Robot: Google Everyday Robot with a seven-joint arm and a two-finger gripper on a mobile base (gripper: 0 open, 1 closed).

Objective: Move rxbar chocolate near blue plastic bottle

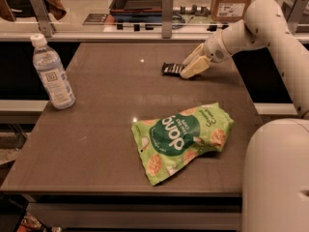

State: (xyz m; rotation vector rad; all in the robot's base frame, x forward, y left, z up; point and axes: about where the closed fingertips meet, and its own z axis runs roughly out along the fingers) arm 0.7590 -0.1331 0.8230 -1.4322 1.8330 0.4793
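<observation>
The rxbar chocolate (171, 69) is a small flat black bar lying on the brown table (106, 129) toward the far right. My gripper (189, 69) has its pale fingers down at the bar's right end and covers part of it. The blue plastic bottle (52, 73) stands upright with a white cap at the table's far left edge, well apart from the bar.
A large green snack bag (184, 138) lies on the table's near right part. My white arm (270, 28) reaches in from the right, and the robot's white body (277, 178) fills the near right corner. A railing and a cardboard box (233, 1) stand beyond the far edge.
</observation>
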